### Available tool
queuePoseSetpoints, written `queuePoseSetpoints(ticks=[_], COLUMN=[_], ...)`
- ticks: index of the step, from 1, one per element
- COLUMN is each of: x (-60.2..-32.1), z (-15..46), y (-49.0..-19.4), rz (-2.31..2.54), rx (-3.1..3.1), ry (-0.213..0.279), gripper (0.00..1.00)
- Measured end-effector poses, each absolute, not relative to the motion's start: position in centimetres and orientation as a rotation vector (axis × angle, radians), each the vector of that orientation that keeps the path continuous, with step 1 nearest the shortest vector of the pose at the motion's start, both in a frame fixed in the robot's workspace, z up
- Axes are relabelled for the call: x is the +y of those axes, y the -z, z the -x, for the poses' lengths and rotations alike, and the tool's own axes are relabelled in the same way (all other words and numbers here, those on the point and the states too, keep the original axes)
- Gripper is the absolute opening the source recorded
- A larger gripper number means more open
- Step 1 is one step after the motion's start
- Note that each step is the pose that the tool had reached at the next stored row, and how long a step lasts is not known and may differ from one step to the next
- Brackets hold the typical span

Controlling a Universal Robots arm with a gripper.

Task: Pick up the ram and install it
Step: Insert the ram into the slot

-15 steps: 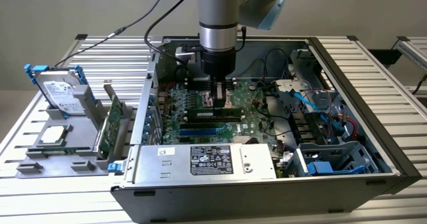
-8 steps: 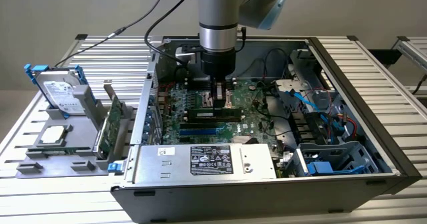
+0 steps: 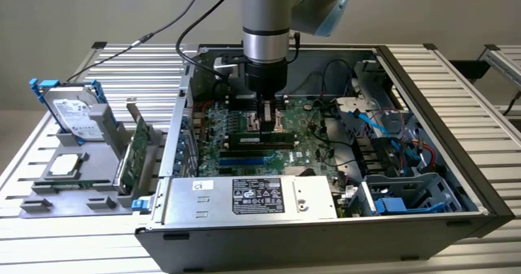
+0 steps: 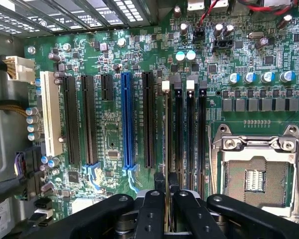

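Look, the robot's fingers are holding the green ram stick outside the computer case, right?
Not quite. The fingers are holding the green ram stick inside the computer case, not outside it, just above the motherboard. The exterior view shows the arm reaching down into the open case.

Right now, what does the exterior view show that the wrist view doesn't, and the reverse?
Exterior only: the hard drive and expansion card on the rack beside the case, the power supply, the arm. Wrist only: the white slot, the ram's top edge between the fingers. Both: the gripper shut on the ram, the motherboard.
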State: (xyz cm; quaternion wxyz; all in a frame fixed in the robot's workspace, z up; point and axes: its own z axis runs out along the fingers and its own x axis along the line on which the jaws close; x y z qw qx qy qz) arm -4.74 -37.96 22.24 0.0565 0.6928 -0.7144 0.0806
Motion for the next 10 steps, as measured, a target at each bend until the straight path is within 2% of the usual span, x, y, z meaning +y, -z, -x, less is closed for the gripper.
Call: queuePoseSetpoints(ticks=[10], x=[-37.71], z=[4.74], y=[-22.20], rz=[-2.101], rx=[-2.166], ry=[-0.243], gripper=[0.14])
